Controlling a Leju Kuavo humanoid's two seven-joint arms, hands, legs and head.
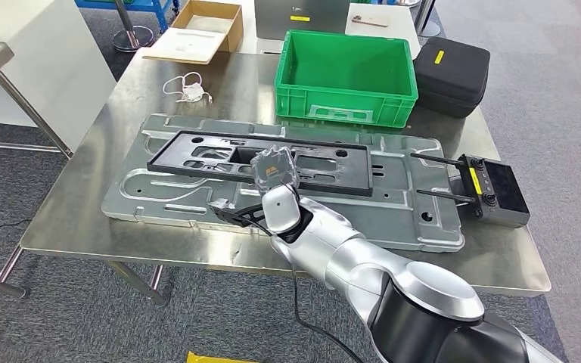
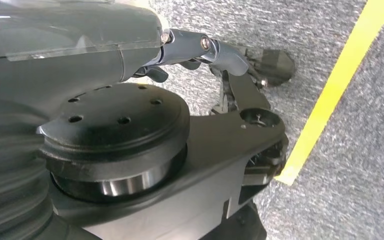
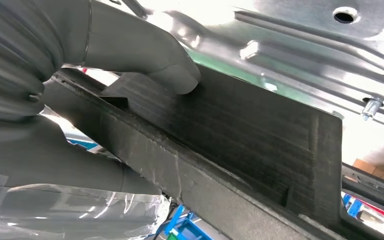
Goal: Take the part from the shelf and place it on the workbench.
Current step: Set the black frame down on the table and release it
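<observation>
Grey carpet surrounds a shiny steel table (image 1: 83, 227) that carries most of the things in the head view.

At the near middle of it, the right hand (image 1: 272, 175) reaches in over the near edge of a big grey metal panel (image 1: 393, 215). In the right wrist view the thick grey thumb (image 3: 150, 60) presses on one ribbed face of a long black frame (image 3: 260, 150), and the other fingers (image 3: 80, 167) lie along its opposite side, so the fingers are clamped on the frame. Clear plastic film covers the back of the hand.

The hand holds this frame, which has cut-outs, just above the metal panel. Farther back stands a green crate (image 1: 346, 76); its inside looks bare as far as can be seen. To its right sits a black zipped case (image 1: 454, 76), shut. A black controller (image 1: 493, 189) with two thin antennas lies at the right edge, partly on the panel. Toward the back left are a white coiled cable (image 1: 185, 87) and an open cardboard box (image 1: 204, 30) holding a pale flat sheet.

The left hand (image 2: 240, 57) hangs over grey carpet beside a yellow floor line (image 2: 335, 85); whether its fingers are apart or together I cannot tell.
</observation>
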